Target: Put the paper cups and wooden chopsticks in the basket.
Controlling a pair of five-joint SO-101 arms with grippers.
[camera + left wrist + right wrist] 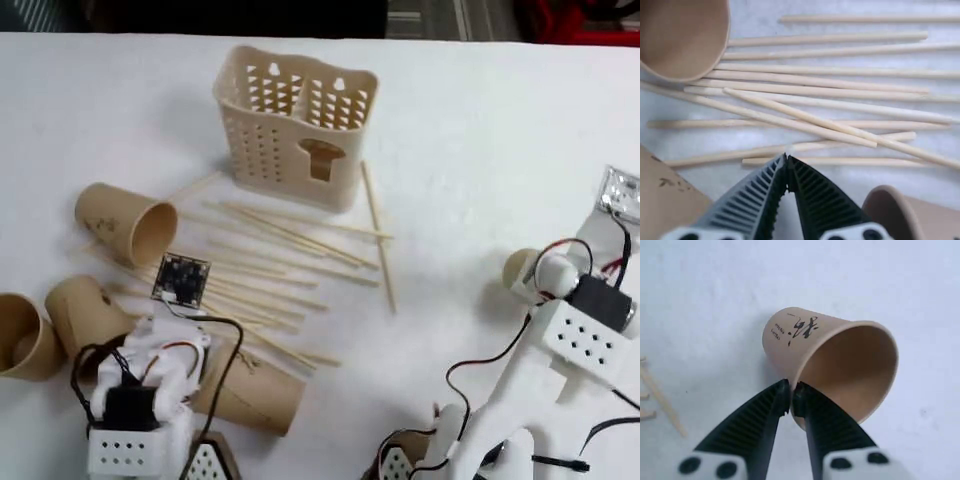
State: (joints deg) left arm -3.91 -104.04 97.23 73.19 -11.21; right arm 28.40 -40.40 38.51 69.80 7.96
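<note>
The cream slotted basket [290, 125] stands at the back middle of the table. Wooden chopsticks [280, 265] lie scattered in front of it. Several paper cups lie on their sides at the left: one [125, 222] near the sticks, two [85, 310] [20, 335] at the edge, one [250, 390] by the left arm [150, 385]. My left gripper [787, 159] is shut with nothing in it, just above the chopsticks [820, 90]. My right gripper [791, 390] pinches the rim of a tipped paper cup [840, 360], which lies at the right [518, 266].
The right arm [580, 330] and its cables take up the front right corner. White table [470, 150] lies bare between the basket and the right arm. Cups [682, 37] [900, 210] flank the left gripper closely.
</note>
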